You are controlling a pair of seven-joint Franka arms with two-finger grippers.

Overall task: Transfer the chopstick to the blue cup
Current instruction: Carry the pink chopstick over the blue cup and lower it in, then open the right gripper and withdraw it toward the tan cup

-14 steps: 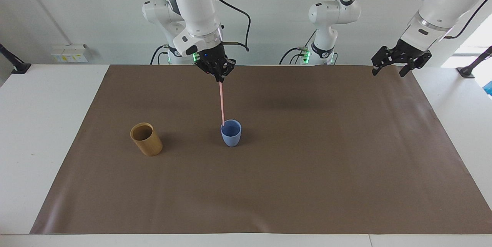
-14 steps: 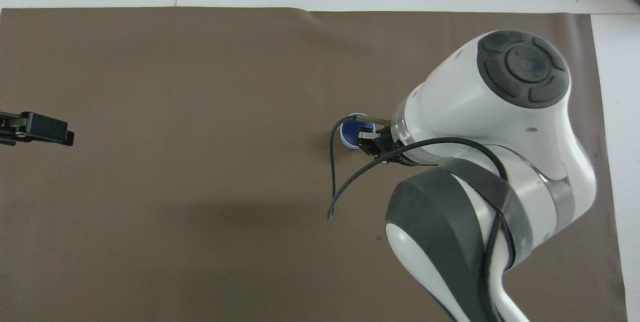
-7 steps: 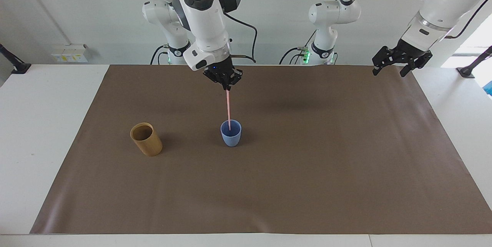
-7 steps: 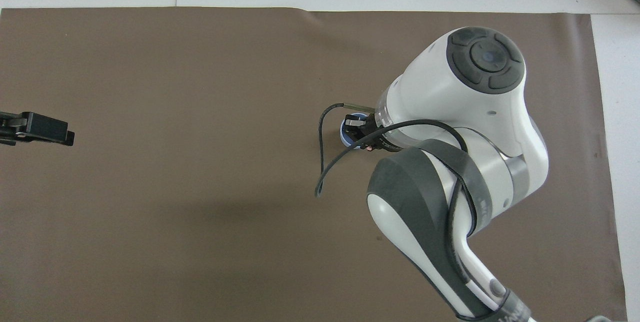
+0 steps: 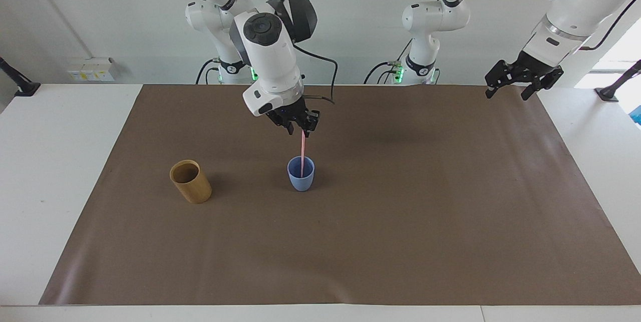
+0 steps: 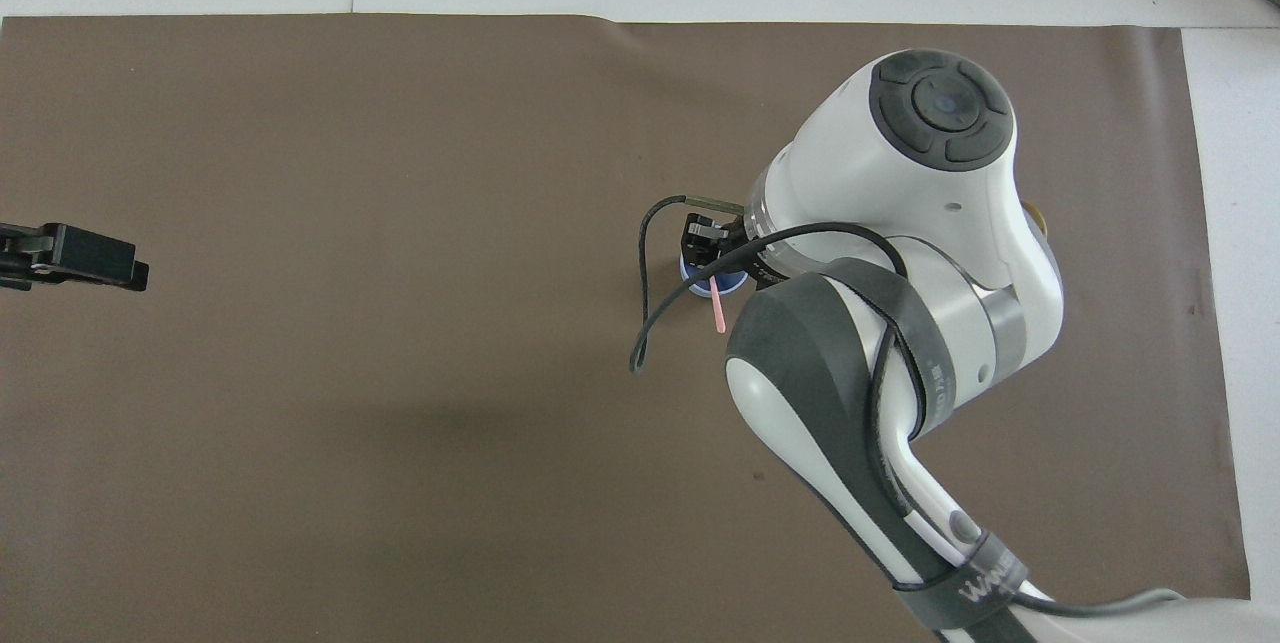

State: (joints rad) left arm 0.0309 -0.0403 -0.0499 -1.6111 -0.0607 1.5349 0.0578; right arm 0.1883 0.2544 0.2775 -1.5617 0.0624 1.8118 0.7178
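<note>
- My left gripper [image 5: 511,84] waits open high over the left part of the mat.
- My right gripper [image 5: 300,126] hangs over the blue cup [image 5: 301,178]; its jaws are opening.
- The chopstick [image 5: 303,152] stands nearly upright just below them, lower end inside the blue cup.
- The bamboo cup [image 5: 191,181] looks empty.

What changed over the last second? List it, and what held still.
The right end effector came down over the blue cup, lowering the chopstick from the rim into the cup. It has let go. The left end effector stayed waiting, open, over the left arm's end of the table. The blue cup and the tan cup did not move.
</note>
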